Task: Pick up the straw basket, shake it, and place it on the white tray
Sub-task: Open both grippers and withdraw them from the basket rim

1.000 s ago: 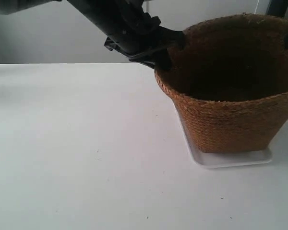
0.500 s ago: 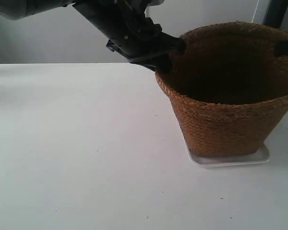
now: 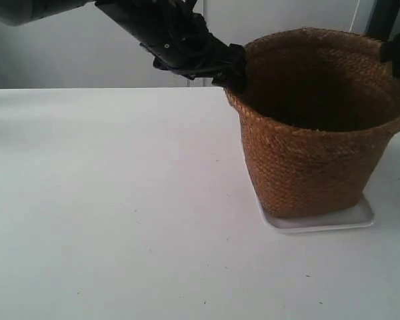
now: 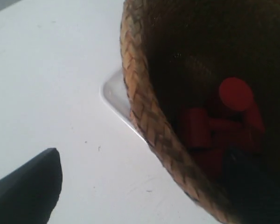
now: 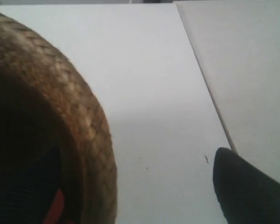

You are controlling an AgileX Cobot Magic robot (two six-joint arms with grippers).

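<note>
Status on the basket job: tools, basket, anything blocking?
Left tool open, astride the straw basket wall. Right tool open, same. Basket upright on white tray, red pieces inside. No obstruction seen.

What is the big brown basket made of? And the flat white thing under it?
The straw basket looks woven from dry straw or a similar plant fibre: tan braided rows, rough and matte, with a fuzzy rim. The white tray is probably smooth plastic, judging by its even, slightly shiny white surface and rounded corner, though the look leaves that open.
</note>
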